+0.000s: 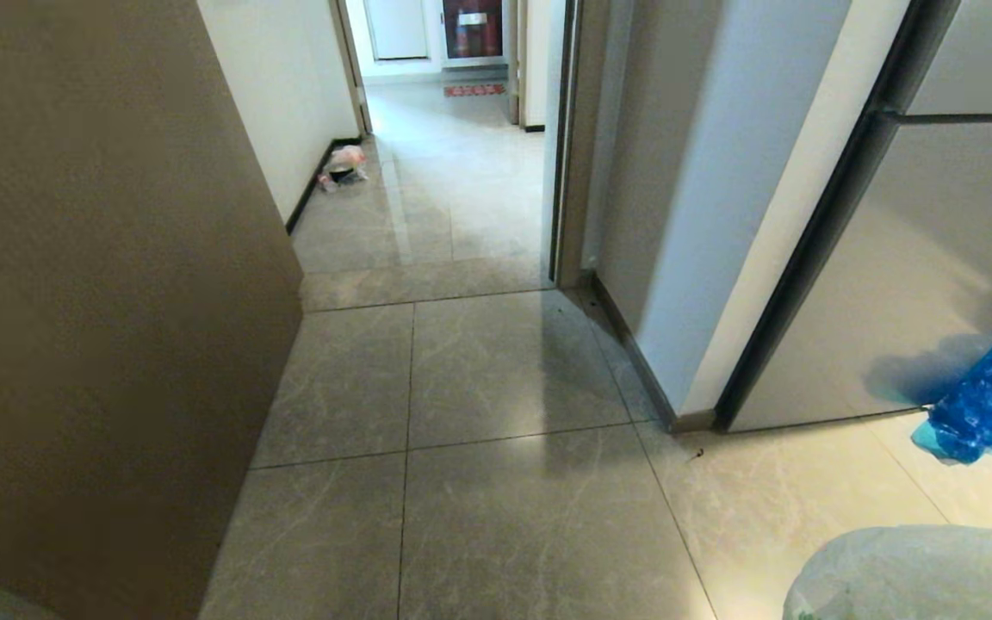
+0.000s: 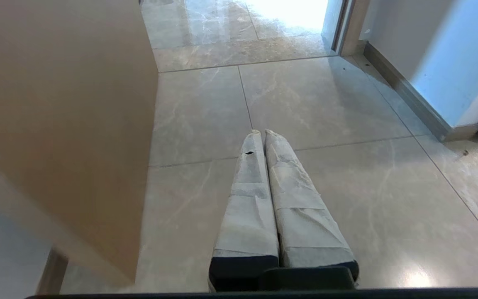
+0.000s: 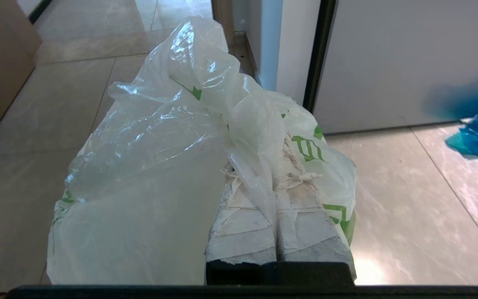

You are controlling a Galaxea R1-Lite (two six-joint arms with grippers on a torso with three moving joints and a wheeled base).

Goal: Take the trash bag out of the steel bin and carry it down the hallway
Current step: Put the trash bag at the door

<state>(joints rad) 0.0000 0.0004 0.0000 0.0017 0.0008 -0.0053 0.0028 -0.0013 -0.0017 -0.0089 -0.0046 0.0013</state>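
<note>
Right gripper (image 3: 278, 166) pinches the trash bag (image 3: 147, 166) by a thin fold, seemingly shallow, so it may slip in the hallway (image 1: 444, 172); left gripper (image 2: 262, 133) closed, empty.
</note>
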